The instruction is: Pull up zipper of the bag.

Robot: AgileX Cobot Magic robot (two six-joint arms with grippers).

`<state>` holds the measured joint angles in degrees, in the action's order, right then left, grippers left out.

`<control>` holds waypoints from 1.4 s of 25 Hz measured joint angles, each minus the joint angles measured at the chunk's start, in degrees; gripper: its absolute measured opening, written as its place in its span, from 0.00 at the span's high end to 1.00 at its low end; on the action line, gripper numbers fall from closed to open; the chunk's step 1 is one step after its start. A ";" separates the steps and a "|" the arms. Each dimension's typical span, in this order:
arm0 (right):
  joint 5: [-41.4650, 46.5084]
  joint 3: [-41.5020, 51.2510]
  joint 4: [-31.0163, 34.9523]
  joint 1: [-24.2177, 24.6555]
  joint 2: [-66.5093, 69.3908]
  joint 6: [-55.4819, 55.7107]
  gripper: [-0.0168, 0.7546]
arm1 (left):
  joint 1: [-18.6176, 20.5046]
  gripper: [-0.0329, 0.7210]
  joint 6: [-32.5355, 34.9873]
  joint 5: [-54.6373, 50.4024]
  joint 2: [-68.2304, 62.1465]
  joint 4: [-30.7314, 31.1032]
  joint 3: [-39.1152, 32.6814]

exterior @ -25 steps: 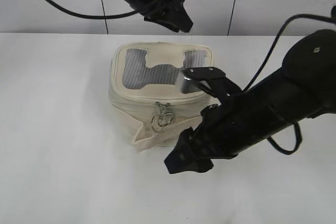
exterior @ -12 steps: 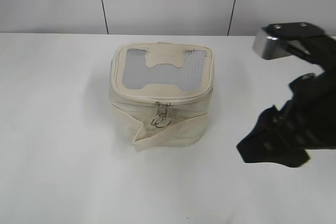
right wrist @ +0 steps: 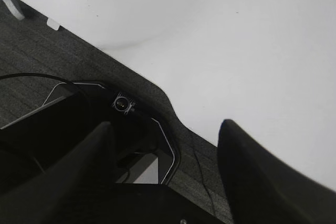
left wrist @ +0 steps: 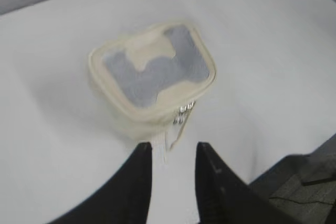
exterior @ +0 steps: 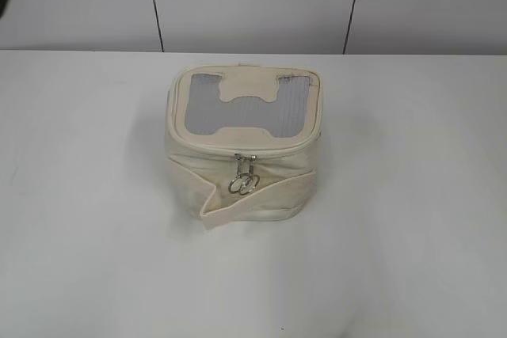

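The cream-white bag [exterior: 242, 144] stands upright in the middle of the white table, its grey mesh top panel with the H-shaped patch facing up. The cream zipper [exterior: 261, 150] runs round the top edge, and the two silver ring pulls [exterior: 244, 181] hang together at the front face. The bag also shows in the left wrist view [left wrist: 152, 80], with the pulls [left wrist: 184, 113] on its near side. My left gripper [left wrist: 173, 150] is open and empty, held above and short of the bag. My right gripper [right wrist: 165, 129] is open and empty over the table's edge. Only a bit of my left gripper shows in the exterior view, at the top left corner.
The white table [exterior: 412, 219] spreads all round the bag, with a white panelled wall behind. The right wrist view shows the table's edge [right wrist: 131, 72] and dark floor and robot base parts [right wrist: 121, 103] below it.
Both arms have drawn back, the left not quite out of the exterior view; the right arm moved off to the right, the left arm up and away. The bag and its ring pulls have stayed put.
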<state>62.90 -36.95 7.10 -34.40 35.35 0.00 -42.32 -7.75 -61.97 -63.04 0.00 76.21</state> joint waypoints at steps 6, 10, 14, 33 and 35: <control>3.95 4.40 -3.62 0.00 -16.20 0.72 0.35 | -1.10 0.65 -8.94 -0.25 29.75 3.54 -26.73; 3.94 5.63 -4.30 0.00 -23.58 0.72 0.35 | -1.10 0.65 -9.77 -0.71 47.83 4.38 -38.11; 3.75 5.81 -4.71 0.00 -28.37 0.72 0.35 | -1.10 0.65 -9.31 -1.10 61.29 5.09 -44.15; -2.49 8.34 -7.10 0.00 -33.43 0.78 0.35 | -1.10 0.65 -0.23 1.39 61.65 3.73 -45.40; -2.60 8.34 -7.10 0.00 -33.43 0.74 0.35 | -1.10 0.65 -0.21 1.39 61.65 3.73 -45.40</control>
<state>60.29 -28.61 0.00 -34.40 1.92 0.74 -43.42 -7.95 -60.57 -1.39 3.73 30.81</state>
